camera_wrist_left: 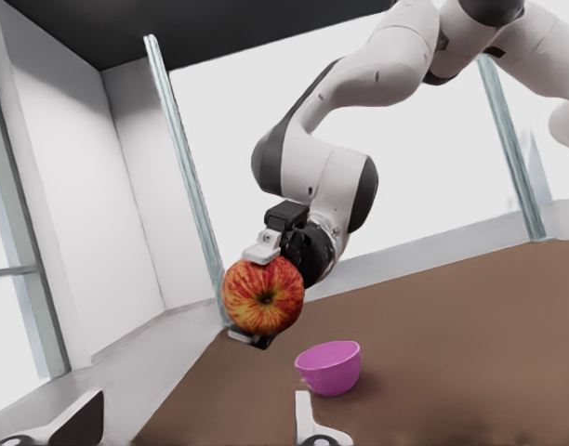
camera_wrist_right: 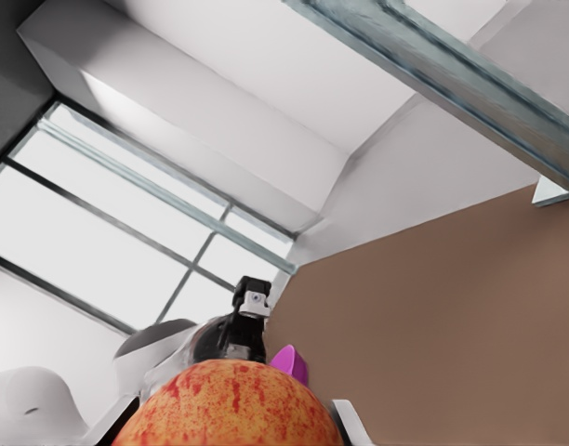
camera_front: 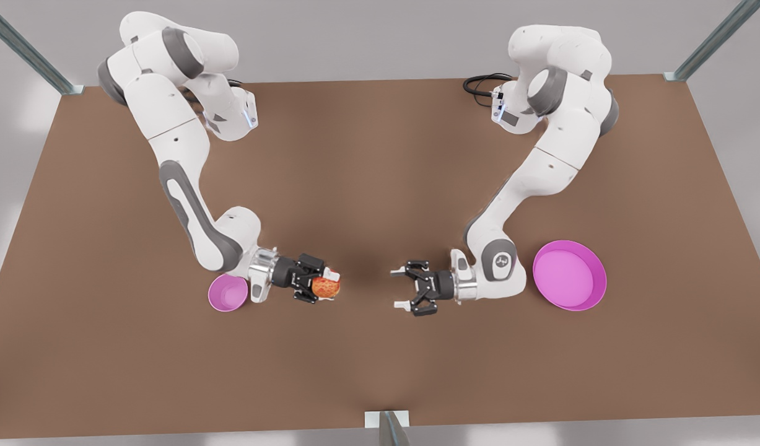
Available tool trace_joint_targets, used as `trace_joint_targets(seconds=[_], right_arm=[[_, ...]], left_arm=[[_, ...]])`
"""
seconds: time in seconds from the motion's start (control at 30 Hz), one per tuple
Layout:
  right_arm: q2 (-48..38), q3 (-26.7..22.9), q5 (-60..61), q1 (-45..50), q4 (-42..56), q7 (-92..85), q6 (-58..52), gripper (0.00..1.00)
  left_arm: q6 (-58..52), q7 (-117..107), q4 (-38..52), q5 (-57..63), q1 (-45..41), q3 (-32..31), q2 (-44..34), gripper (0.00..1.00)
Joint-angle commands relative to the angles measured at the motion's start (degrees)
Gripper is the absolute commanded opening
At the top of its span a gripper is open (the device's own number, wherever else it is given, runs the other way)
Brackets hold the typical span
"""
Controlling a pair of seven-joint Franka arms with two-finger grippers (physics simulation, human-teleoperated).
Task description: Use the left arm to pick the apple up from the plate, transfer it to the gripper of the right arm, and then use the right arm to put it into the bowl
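The red and yellow apple (camera_front: 326, 287) is in the air over the table, pinched by my right gripper (camera_front: 327, 285), the one at the front view's left. From the left wrist view I see that right gripper (camera_wrist_left: 257, 294) shut on the apple (camera_wrist_left: 264, 295), above the small pink bowl (camera_wrist_left: 329, 365). The bowl (camera_front: 228, 293) sits just behind the right wrist. My left gripper (camera_front: 397, 288) is open with nothing between its fingers, facing the apple across a short gap. Beside the left arm's wrist lies the wide pink plate (camera_front: 568, 274), bare. The apple (camera_wrist_right: 231, 409) looms close in the right wrist view.
The brown table (camera_front: 380, 173) stretches wide behind both grippers. Metal frame posts (camera_front: 386, 427) stand at the table's corners and at the middle of its front edge. A black cable (camera_front: 482, 83) lies by the left arm's base.
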Motion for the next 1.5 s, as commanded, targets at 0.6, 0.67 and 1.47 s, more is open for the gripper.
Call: trace_joint_targets(seconds=[0.6,0.67,1.47], right_arm=[[0.64,-4.80,-85.69,-15.38,9.99,22.15,-7.52,0.67],[0.82,-4.89,-88.85,-15.03,9.47,22.15,-7.52,0.67],[-9.02,-4.01,-107.75,-11.78,34.43,54.14,-25.28,1.00]], left_arm=[[-20.97,-149.47,-12.19,85.12,-0.93,26.46,-44.94,1.00],[-21.06,-149.47,-11.48,85.04,-0.85,26.46,-44.50,1.00],[-21.50,-149.38,-11.57,85.04,-0.41,26.54,-44.41,1.00]])
